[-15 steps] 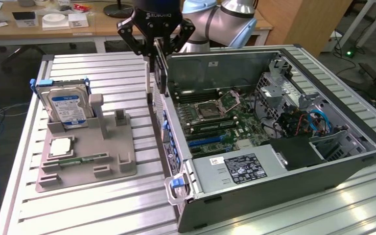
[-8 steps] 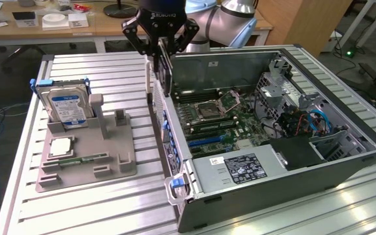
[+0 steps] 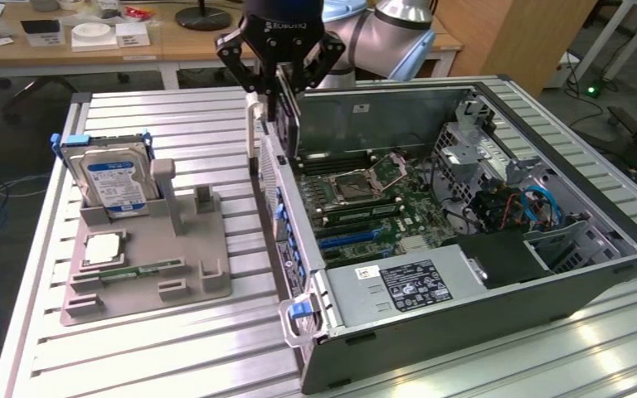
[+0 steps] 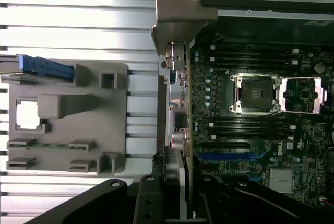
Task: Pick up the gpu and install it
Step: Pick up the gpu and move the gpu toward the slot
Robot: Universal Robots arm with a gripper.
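Light: bright, even, from overhead.
Glare: white bands across the table (image 4: 78, 36) slats in the wrist view; a patch at its near edge, the exterior view's right.
Shadow: computer case (image 3: 463, 340) interior dim; gpu (image 4: 180, 20) bracket pale.

gpu (image 3: 283, 124) over computer case (image 3: 463, 344) edge, tray (image 3: 186, 249) at exterior view's left

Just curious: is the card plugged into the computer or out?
Out: the gpu hangs upright in the end effector, over the case's rim.

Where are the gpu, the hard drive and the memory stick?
gpu (image 3: 283, 112): exterior view, on its dark board.
hard drive (image 3: 115, 181): exterior view, on its blue label.
memory stick (image 3: 147, 269): exterior view, middle of its green strip.
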